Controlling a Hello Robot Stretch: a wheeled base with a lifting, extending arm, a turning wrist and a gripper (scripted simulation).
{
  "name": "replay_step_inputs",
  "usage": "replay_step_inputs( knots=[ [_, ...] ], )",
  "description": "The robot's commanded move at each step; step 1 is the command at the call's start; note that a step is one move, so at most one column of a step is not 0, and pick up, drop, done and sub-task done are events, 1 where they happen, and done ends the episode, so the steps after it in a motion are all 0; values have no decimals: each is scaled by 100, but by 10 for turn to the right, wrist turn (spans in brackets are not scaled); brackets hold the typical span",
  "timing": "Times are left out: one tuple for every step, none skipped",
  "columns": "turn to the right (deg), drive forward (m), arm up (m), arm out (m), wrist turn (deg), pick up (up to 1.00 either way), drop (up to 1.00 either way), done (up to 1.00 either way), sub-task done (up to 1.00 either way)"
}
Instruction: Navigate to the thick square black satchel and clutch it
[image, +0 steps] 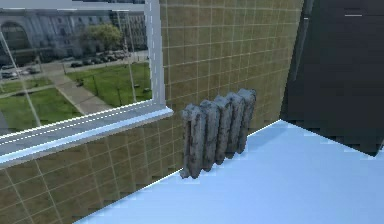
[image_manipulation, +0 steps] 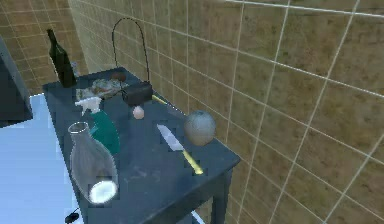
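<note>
1. Satchel: I can place it from here. On the table by the tiled wall the nearest dark candidate is a boxy black bag under a tall thin strap. It fits the satchel, so I count it.
2. Other table clutter: dark bottle, spray bottle, glass flask, round grey vase.
3. Ahead: window, radiator, and a dark panel at the forward view's right.
4. Handling guess: a thick square bag is probably soft-sided, saggy, moderately heavy and not fragile. I'd take it by the top handle or upper edge, not the flat face.
5. Gripper: I cannot tell its state.
6. Likely next: turn and approach it.
</note>
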Motion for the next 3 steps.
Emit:
replay_step_inputs(
  knots=[
    [-120,0,0,0,0,0,0,0,0],
    [240,0,0,0,0,0,0,0,0],
    [0,30,0,0,0,0,0,0,0]
  ],
)
